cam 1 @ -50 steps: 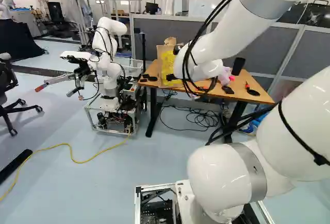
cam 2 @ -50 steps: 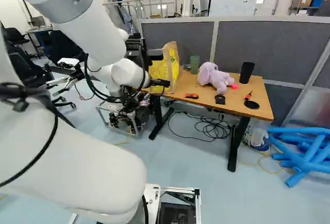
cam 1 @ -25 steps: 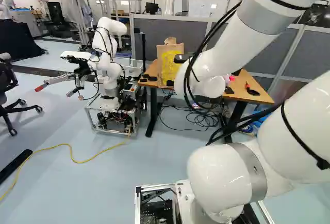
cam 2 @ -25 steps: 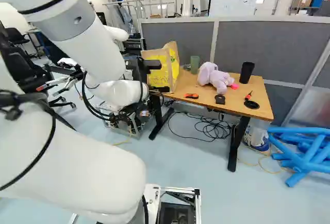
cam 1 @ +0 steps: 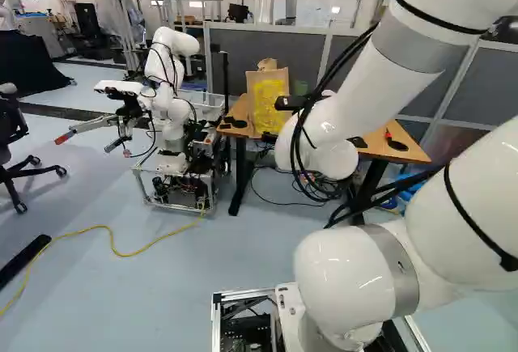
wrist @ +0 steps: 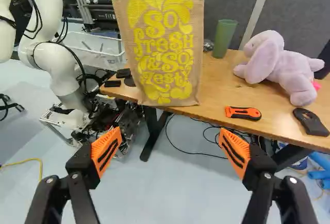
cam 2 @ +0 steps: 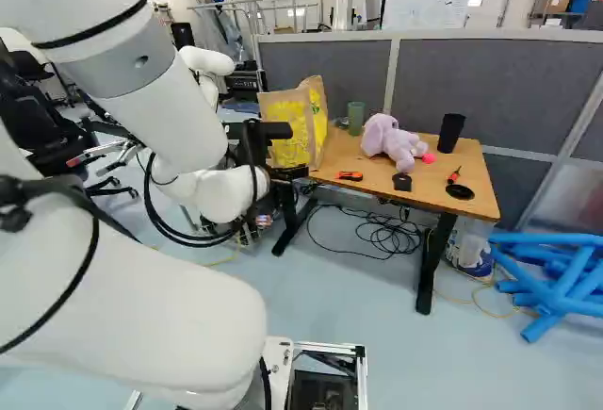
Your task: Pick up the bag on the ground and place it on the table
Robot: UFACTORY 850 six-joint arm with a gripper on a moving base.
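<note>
Because the bag (wrist: 162, 54) stands upright on the desk (wrist: 214, 95), apparently borne by its own base, the tool (wrist: 170, 150) can hang spread and empty; the placing looks done, leaving only retreat.

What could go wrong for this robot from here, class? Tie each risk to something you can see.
The bag stands at the near edge of the table, so a nudge might topple it to the floor.
The open pincer faces that edge, so moving forward could strike the table or bag.
Cables loop loosely beside the arm and might snag.
</note>
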